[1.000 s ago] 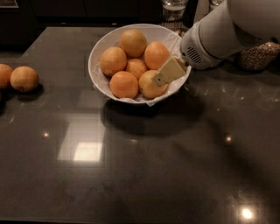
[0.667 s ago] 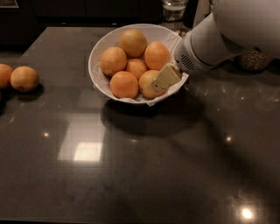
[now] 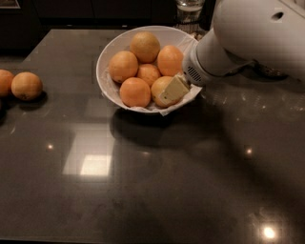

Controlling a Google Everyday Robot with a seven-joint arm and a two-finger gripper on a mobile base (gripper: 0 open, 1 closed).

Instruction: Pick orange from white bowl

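Note:
The white bowl (image 3: 103,57) with a crinkled paper liner stands at the back middle of the dark table and holds several oranges. The paler, yellowish orange (image 3: 159,87) lies at the bowl's front right, against the rim. My gripper (image 3: 170,92) reaches in from the right on the big white arm (image 3: 248,33), and its cream-coloured tip lies right on this orange's right side. The part of the gripper behind the orange is hidden.
Two more oranges (image 3: 26,85) lie on the table at the far left edge. A glass jar (image 3: 189,6) stands behind the bowl at the table's back edge. Ceiling lights reflect in the glossy tabletop (image 3: 143,181) in front.
The gripper has moved down and left, from over the bowl's right rim onto the pale orange. The arm has swung lower and fills more of the upper right. The oranges have not moved.

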